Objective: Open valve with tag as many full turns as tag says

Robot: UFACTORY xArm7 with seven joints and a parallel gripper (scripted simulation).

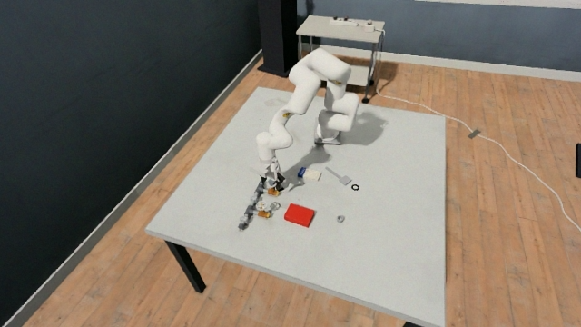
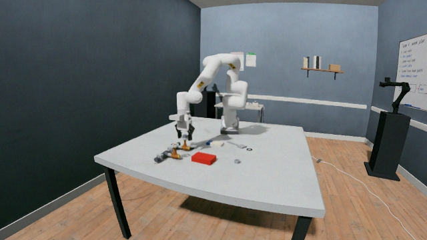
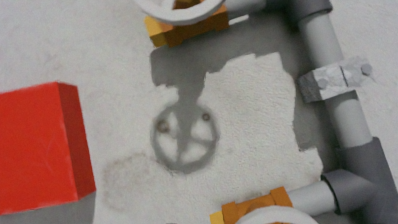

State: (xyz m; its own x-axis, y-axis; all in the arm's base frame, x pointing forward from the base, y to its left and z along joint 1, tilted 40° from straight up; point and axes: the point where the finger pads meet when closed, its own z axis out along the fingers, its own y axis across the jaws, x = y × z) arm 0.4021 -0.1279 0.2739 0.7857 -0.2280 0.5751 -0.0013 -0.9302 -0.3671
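A grey pipe (image 1: 252, 203) lies near the table's left edge and carries two brass valves with pale handwheels. The far valve (image 1: 273, 192) sits just under my gripper (image 1: 272, 182). The near valve (image 1: 263, 212) is closer to the table's front. My gripper (image 2: 184, 134) is open, holds nothing, and hovers a little above the far valve (image 2: 185, 146). The wrist view looks straight down between the two valves: one handwheel (image 3: 180, 11) at the top edge, the other (image 3: 260, 212) at the bottom edge, the pipe (image 3: 342, 105) on the right. I cannot make out the tag in these views.
A red block (image 1: 300, 214) lies just right of the valves and shows at the left of the wrist view (image 3: 42, 150). A white box with a blue end (image 1: 310, 174), a grey flat tool (image 1: 339, 176), a black ring (image 1: 355, 186) and a small metal nut (image 1: 340, 221) lie further right.
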